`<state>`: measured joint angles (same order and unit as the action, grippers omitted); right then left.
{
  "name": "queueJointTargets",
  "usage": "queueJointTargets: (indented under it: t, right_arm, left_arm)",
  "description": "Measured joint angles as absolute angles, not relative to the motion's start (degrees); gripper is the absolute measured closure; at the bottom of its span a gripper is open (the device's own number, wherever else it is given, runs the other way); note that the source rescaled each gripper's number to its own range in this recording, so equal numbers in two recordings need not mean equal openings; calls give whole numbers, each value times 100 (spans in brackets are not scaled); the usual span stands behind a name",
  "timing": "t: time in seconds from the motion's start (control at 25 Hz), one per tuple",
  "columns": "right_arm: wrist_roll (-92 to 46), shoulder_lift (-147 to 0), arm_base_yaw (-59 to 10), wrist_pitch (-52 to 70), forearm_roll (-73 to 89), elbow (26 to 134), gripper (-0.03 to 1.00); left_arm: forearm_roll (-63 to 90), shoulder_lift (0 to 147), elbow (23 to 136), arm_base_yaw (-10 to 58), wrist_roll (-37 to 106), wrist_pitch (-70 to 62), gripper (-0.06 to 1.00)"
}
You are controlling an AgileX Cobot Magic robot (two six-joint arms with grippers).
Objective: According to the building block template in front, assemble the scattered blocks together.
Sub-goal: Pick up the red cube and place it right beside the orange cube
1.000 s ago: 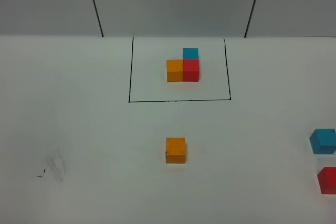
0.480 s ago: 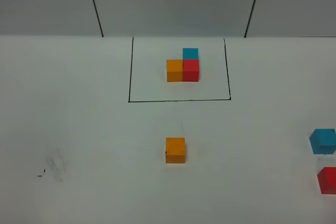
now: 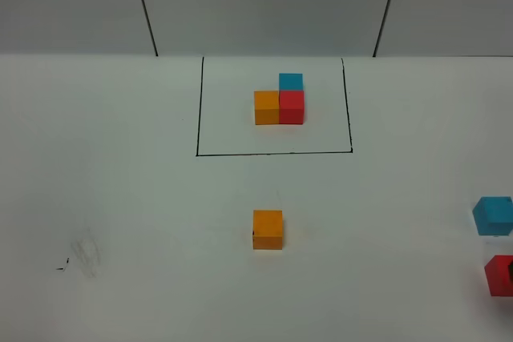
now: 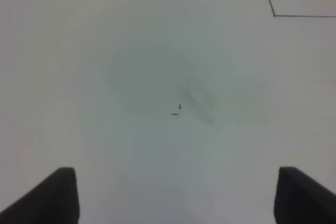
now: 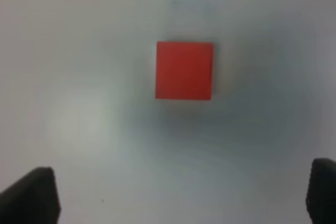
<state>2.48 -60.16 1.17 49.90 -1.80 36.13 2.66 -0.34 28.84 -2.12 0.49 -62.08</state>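
Left gripper [image 4: 181, 195] hung wide open over the table [image 4: 131, 77]; right gripper [image 5: 177, 192] gaped empty, just short of the red cube [image 5: 184, 70]. Orange cube [image 3: 268, 229] sat mid-table, nearer than the template [image 3: 279, 107]. Blue cube [image 3: 493, 215] lay at the right edge, just beyond the red.

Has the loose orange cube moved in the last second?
No. The loose orange cube sits at the same spot in front of the template outline, no nearer its front line.
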Motion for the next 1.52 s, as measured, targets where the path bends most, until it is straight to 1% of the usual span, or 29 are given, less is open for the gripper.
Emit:
queueJointTargets:
  t: [0.24,0.52,1.08,1.36,1.52]
  right_arm:
    - [242,-6917,117,4324,-204,3636,4]
    - [203,-7429,117,3848,-215,3636,6]
    - [190,-8576,117,3306,-221,3638,7]
    - [195,-9090,117,3159,-227,3649,10]
    - [201,-9223,117,3006,-227,3649,16]
  left_arm:
    - [266,-34,2884,-212,49,-6208,30]
    - [266,-34,2884,-212,44,-6208,30]
    - [266,-34,2884,-212,49,-6208,30]
    - [266,-34,2884,-212,49,-6208,30]
    - [266,-34,2884,-212,49,-6208,30]
